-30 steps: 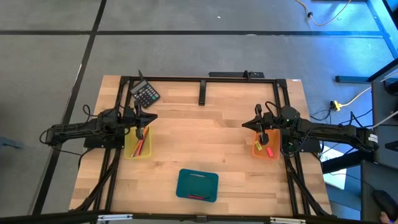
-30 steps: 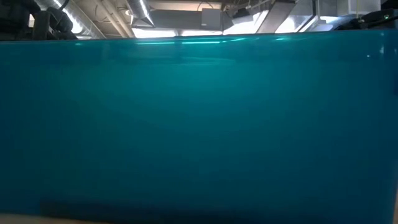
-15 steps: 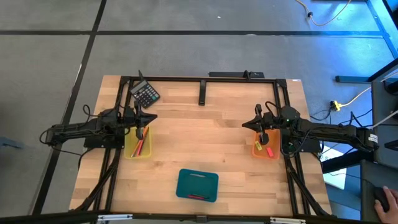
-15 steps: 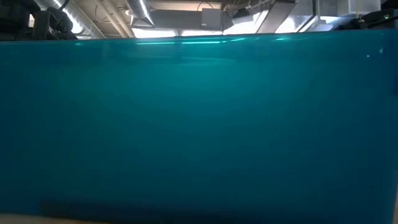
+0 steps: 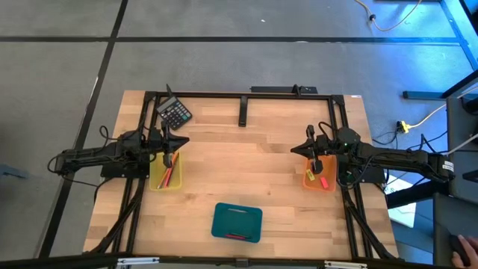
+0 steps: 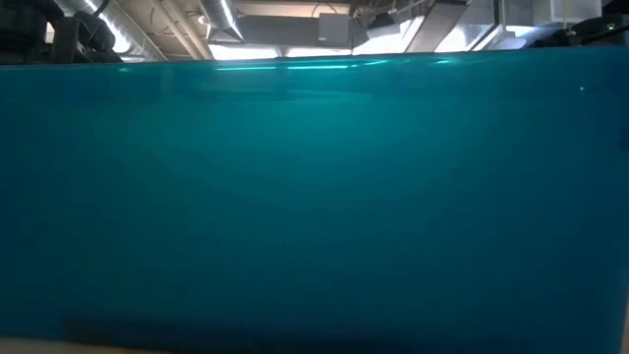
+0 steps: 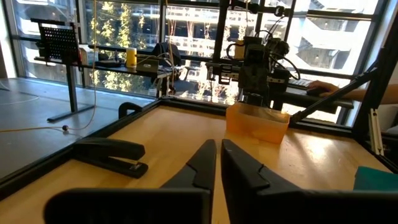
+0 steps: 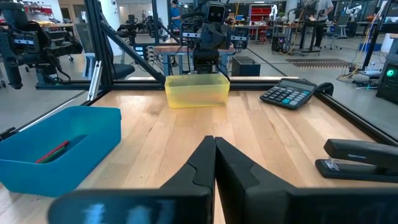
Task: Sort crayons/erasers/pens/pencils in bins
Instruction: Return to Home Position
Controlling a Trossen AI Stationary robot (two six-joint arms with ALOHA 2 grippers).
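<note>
While both arms stand over their respective bins, the wooden table (image 5: 246,172) carries everything in view. The teal bin (image 5: 237,222) sits near the front edge at centre, well apart from the other two, with a reddish stick (image 8: 52,151) lying inside it; whether that stick is a pen, pencil or crayon cannot be told. The black calculator (image 5: 174,113) lies at the far left corner, and a black stapler (image 8: 357,157) rests at the far edge. The yellow bin (image 5: 166,175) stands on the left side and holds long sticks (image 5: 168,176) in red and orange. The orange bin (image 5: 319,178) stands on the right side and holds erasers (image 5: 324,181) in red and yellow. The left gripper (image 5: 165,158) hangs over the yellow bin's far end, fingers closed together with nothing between them. The right gripper (image 5: 316,164) hangs over the orange bin's far end, fingers likewise closed and empty.
</note>
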